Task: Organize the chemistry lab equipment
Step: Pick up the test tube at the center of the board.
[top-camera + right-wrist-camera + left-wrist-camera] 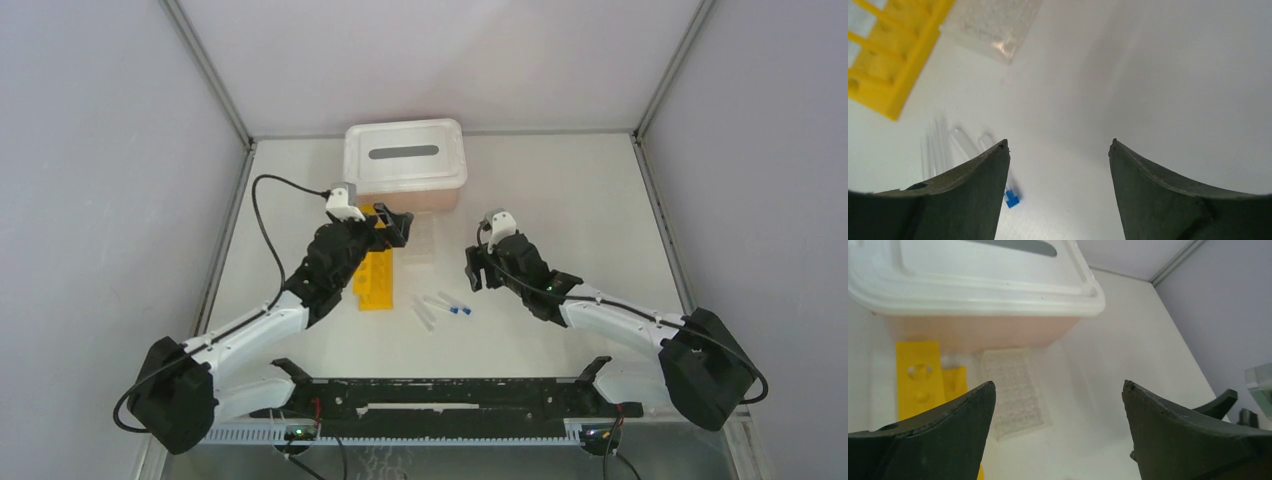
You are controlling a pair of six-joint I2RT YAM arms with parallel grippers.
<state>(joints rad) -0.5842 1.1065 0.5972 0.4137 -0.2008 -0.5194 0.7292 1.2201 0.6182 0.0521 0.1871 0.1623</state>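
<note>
Both pairs of jaws stand wide apart and hold nothing. The left jaws hang over the far end of the rack (377, 283). The right jaws sit well to the right of the rack, tilted down toward the bench (560, 200).

The tubes (445, 308) lie loose on the bench just right of the rack's near end, close together, two showing blue caps. They are round and clear, so jaws closing on one would likely bump its neighbours and send them rolling. A tube pinched off-centre could also swing and miss its hole in the rack.

The grid tray (420, 240) lies just right of the rack's far end. The bin (405, 160) stands just beyond that same end. If the left jaws come straight down, I judge they could strike the rack, push it askew, or scrape the bin.
</note>
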